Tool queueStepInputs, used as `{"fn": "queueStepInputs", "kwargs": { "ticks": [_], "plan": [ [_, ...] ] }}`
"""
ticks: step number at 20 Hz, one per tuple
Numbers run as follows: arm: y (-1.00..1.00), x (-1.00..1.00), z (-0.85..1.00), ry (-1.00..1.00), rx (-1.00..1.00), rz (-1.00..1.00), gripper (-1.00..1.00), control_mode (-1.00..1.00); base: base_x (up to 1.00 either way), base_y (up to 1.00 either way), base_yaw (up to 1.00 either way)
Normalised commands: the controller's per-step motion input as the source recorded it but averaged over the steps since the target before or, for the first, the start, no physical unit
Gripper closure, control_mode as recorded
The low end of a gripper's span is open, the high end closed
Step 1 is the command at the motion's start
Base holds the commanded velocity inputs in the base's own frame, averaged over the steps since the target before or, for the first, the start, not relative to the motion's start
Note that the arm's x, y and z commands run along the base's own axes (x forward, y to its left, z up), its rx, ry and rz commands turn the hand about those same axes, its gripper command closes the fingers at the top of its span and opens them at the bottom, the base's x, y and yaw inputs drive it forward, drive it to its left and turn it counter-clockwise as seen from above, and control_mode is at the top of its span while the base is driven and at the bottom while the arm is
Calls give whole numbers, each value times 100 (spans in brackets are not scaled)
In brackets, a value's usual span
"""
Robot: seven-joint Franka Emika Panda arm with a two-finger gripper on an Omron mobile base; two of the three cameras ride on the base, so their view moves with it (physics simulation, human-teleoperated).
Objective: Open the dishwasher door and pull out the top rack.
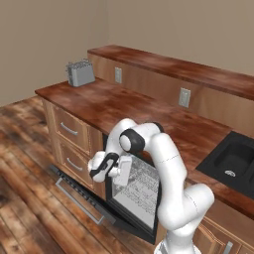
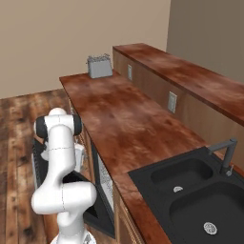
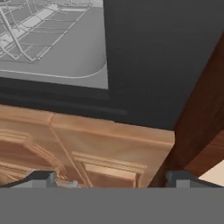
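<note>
The black dishwasher door (image 1: pixel 67 179) hangs open, folded down close to the floor, its silver bar handle (image 1: pixel 79 201) along the outer edge. Inside the opening sits light-grey wire rack grid (image 1: pixel 138 184), pushed in; I cannot tell the top rack apart from the lower one. My gripper (image 1: pixel 96 169) hovers above the lowered door at the opening's left edge, next to the wooden drawer fronts (image 1: pixel 69 131). In the hand view the gripper (image 3: pixel 111 179) is open and holds nothing; it faces wooden cabinet panelling (image 3: pixel 87 148), with wire rack (image 3: pixel 39 35) at upper left.
A brown countertop (image 1: pixel 129 106) runs above the dishwasher. A grey toaster (image 1: pixel 80 73) stands at its far end. A black sink (image 2: pixel 190 190) with a faucet (image 2: pixel 224 152) lies to the right. Wood floor (image 1: pixel 30 198) spreads in front of the cabinets.
</note>
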Motion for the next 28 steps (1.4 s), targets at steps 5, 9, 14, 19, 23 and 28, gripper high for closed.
{"fn": "queueStepInputs", "kwargs": {
  "ticks": [5, 9, 14, 19, 23, 28],
  "plan": [
    [-10, 19, 0, -8, 0, 8, -100, -100, 0, 0, 0],
    [0, 4, -16, -11, 0, 13, -100, -100, 0, 0, 0],
    [-4, 15, -6, -9, 1, 17, -100, -100, 0, 0, 0],
    [-15, 24, -1, -2, 7, 15, -100, -100, 0, 0, 0],
    [-20, 25, -4, 0, 13, 9, -100, -100, 0, 0, 0],
    [-17, 28, -29, 3, 15, 3, -100, -100, 0, 0, 0]
  ]
}}
